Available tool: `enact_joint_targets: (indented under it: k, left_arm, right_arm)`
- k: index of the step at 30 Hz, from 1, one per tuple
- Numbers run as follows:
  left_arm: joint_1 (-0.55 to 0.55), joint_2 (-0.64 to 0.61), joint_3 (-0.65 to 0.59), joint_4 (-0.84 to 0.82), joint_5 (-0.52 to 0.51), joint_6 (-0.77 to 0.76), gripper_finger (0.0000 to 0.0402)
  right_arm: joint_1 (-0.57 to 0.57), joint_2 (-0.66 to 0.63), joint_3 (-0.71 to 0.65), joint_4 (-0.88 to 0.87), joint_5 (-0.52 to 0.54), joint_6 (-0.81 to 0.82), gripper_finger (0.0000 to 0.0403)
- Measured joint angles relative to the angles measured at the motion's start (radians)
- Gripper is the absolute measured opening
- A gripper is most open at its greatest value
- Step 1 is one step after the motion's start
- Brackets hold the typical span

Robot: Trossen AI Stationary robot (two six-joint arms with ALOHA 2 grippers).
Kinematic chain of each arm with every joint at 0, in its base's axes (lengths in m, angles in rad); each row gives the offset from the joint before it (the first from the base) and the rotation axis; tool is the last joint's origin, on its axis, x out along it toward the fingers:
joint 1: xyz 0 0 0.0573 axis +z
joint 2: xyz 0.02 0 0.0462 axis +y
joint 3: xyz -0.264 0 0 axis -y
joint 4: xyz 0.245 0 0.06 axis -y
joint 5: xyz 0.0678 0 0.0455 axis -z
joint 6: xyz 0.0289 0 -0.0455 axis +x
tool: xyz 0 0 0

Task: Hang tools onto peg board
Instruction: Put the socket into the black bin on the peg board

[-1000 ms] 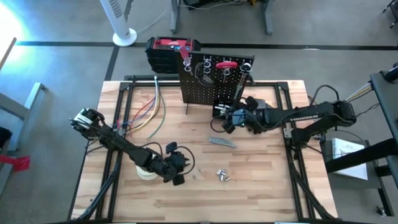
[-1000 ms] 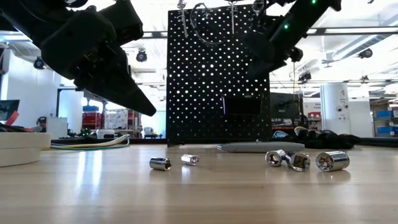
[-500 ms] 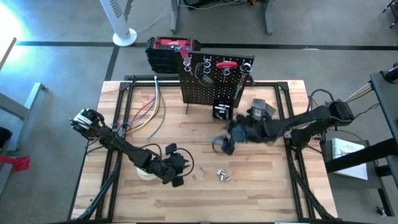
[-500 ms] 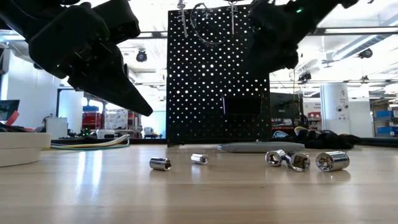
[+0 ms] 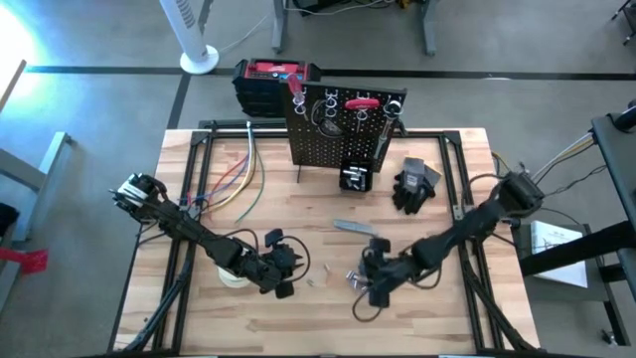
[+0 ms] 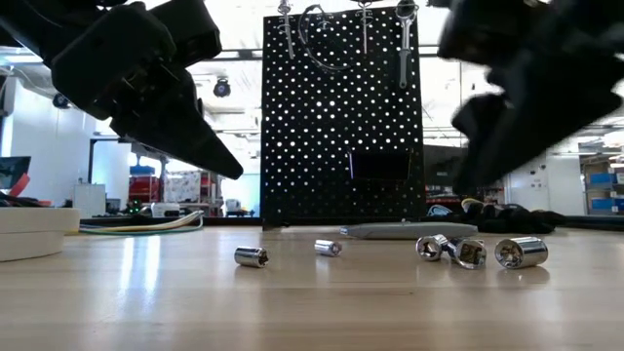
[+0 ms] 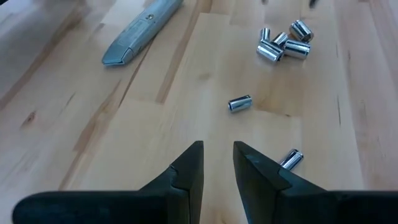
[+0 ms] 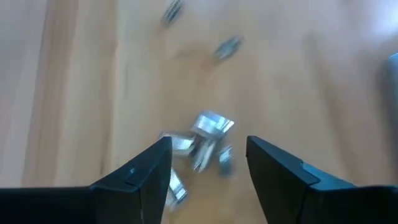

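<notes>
My right pincer [image 8: 205,165] hangs open and empty over the small heap of silvery bits [image 8: 200,149], near the table's front edge. I think the next move is to lower and close on one; the peg board [image 5: 338,134] stands far behind.

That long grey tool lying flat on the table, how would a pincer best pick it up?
Probably from straight above, pinching the grey tool across its narrow width near the middle. It lies flat on the table with bare wood on both long sides, so the fingers can drop beside it. It tapers at one end, so the wider middle likely holds better.
</notes>
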Motion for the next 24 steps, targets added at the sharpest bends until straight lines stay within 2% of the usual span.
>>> enact_joint_targets:
  k: [8, 19, 24]
  left_arm:
    - [0.001, 0.0, 0.001, 0.018, -0.001, 0.004, 0.0077]
    - [0.003, 0.0, 0.002, 0.062, -0.001, 0.022, 0.0077]
    - [0.003, 0.0, 0.002, 0.064, -0.001, 0.023, 0.0077]
  right_arm:
    - [0.087, 0.107, 0.0, 0.017, -0.088, 0.018, 0.0215]
    - [0.083, 0.143, 0.002, 0.036, -0.068, 0.067, 0.0162]
    - [0.089, 0.142, 0.001, 0.079, -0.085, 0.081, 0.0152]
